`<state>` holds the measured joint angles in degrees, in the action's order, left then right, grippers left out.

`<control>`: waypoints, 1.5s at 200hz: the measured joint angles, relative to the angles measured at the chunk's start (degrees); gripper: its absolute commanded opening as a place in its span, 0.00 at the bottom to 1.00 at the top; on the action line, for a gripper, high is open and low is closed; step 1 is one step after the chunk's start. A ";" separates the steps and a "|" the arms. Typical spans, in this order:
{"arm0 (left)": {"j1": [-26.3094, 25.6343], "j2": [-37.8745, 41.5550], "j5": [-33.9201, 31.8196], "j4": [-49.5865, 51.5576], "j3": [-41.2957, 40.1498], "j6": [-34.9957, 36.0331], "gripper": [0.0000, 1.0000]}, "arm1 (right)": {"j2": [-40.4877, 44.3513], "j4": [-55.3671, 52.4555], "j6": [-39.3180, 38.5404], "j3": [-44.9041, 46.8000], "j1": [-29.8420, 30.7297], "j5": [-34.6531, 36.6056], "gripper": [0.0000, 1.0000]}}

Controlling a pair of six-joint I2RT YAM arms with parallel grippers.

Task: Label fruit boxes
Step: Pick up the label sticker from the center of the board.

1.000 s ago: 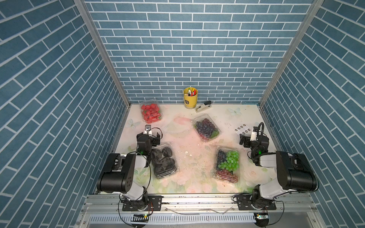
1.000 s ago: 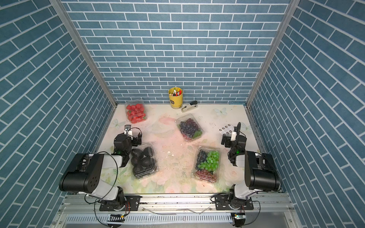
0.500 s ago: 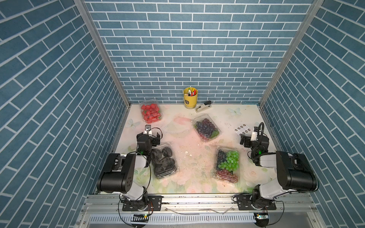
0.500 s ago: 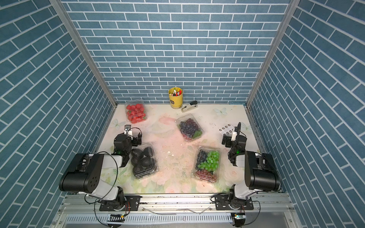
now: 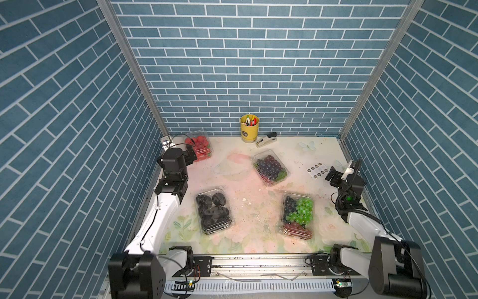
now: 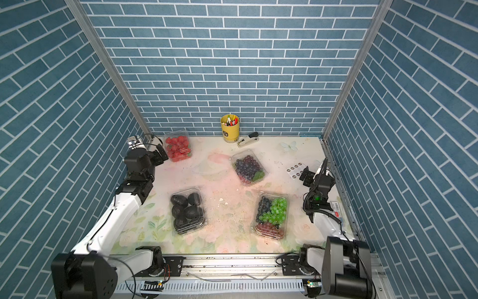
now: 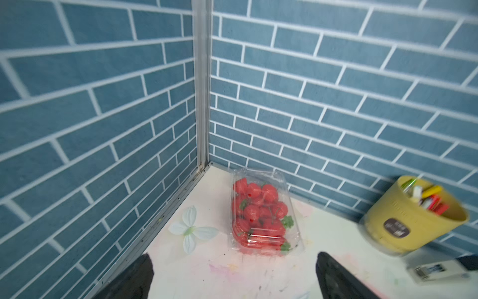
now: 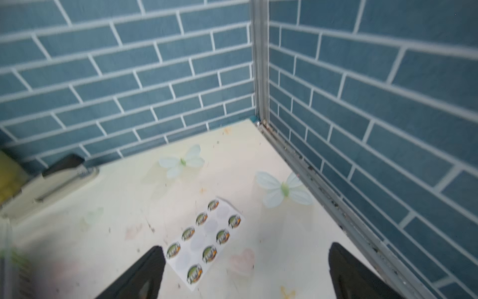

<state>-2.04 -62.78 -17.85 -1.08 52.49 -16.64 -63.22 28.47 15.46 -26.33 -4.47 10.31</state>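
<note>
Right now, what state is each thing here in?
strawberry box, lid shut
dark grape box, lid shut
black fruit box, lid shut
mixed grape box, lid shut
sticker sheet, partly used
pen cup, upright
stapler, closed
left gripper, jaws open, empty
right gripper, jaws open, empty

I see the strawberry punnet (image 7: 263,214) on the table (image 7: 333,240); my left gripper (image 7: 232,261) stands spread, empty, just short of it.

Both arms extend forward, left pincer (image 7: 233,256) and right pincer (image 8: 245,246) spread wide, empty.
</note>
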 measured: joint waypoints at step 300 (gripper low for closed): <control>-14.01 -3.26 21.84 13.11 -5.42 -20.09 1.00 | -56.61 -54.95 32.20 -59.04 7.39 -0.79 0.94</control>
<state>-16.05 -66.04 3.99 12.03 47.07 -36.73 -119.83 -26.48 47.66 -85.36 2.92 9.52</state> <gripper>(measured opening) 0.996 0.942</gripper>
